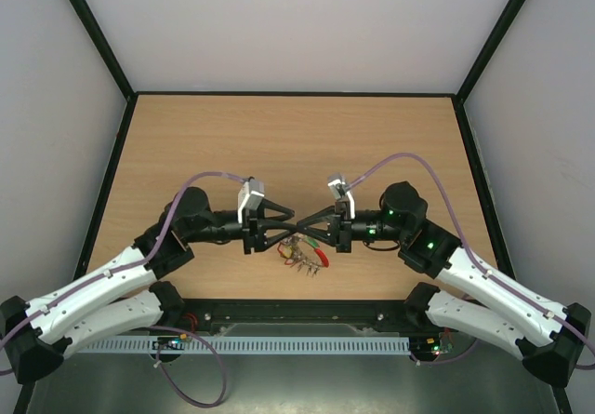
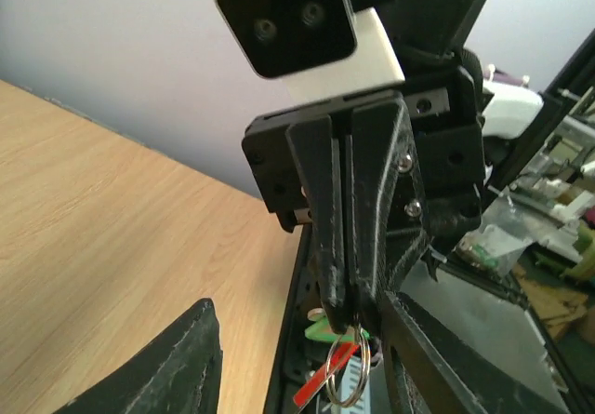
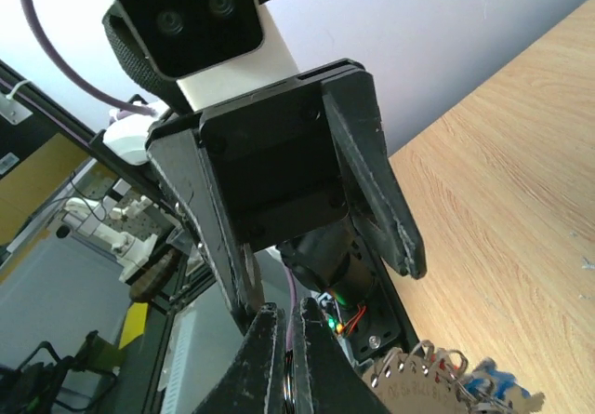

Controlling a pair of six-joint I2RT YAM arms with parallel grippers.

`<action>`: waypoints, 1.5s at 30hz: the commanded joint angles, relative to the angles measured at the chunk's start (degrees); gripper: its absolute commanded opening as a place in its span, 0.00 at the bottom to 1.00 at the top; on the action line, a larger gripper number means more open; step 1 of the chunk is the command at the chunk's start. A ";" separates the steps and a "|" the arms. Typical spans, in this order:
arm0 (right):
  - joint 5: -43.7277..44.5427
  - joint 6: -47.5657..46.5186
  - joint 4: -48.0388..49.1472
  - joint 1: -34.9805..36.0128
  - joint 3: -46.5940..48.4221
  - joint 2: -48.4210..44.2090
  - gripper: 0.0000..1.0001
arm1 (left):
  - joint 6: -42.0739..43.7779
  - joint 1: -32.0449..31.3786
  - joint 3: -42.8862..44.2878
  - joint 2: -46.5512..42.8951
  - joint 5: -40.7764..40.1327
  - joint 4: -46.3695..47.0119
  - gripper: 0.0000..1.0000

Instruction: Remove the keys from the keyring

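The keys (image 1: 301, 252) hang in a bunch just below the point where both grippers meet, above the table's near edge. My right gripper (image 1: 307, 226) is shut on the silvery keyring (image 2: 351, 377), which hangs from its fingertips (image 2: 337, 293) with a red strip (image 2: 323, 379) and a green tag (image 2: 325, 332). In the right wrist view the ring (image 3: 303, 393) sits between my shut right gripper (image 3: 290, 326), with metal keys (image 3: 446, 388) at the lower right. My left gripper (image 1: 290, 226) is open, its fingers (image 2: 177, 363) wide apart either side of the right fingertips, holding nothing.
The wooden table (image 1: 297, 144) stretches behind the grippers, framed by black posts and pale walls. A black rail (image 1: 297, 316) with cables runs along the near edge, just beneath the keys. Both arms angle in from the bottom corners.
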 commanded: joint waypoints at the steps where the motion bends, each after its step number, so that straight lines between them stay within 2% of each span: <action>1: -0.18 2.32 2.95 0.19 0.53 -0.36 0.02 | 6.83 -1.34 0.67 -0.08 1.03 -6.94 0.49; 6: 0.48 2.63 3.48 0.27 0.51 -0.06 0.02 | 7.45 -2.94 0.39 0.14 0.33 -6.67 0.52; 9: 1.55 2.68 3.23 0.27 0.51 -0.02 0.02 | 7.20 -3.30 -0.13 -0.40 0.48 -5.71 0.59; 11: 2.12 2.98 3.21 0.22 0.52 -0.17 0.02 | 6.84 -3.38 -0.85 -1.21 0.01 -4.70 0.61; 17: 2.57 3.22 2.89 0.27 0.43 -0.28 0.02 | 8.38 -5.23 -0.25 -0.01 -3.42 -6.13 0.38; 25: 4.22 2.85 1.22 0.20 0.47 -1.29 0.02 | 9.22 -6.21 0.02 0.30 -5.49 -5.96 0.03; 35: 10.68 3.81 -7.46 0.19 1.46 -1.02 0.02 | 9.13 -6.21 -3.85 -5.49 -13.42 -2.19 0.02; 45: 7.83 7.52 -2.20 0.18 -2.49 2.02 0.02 | 7.76 -6.21 -5.45 -5.46 -15.28 5.80 0.02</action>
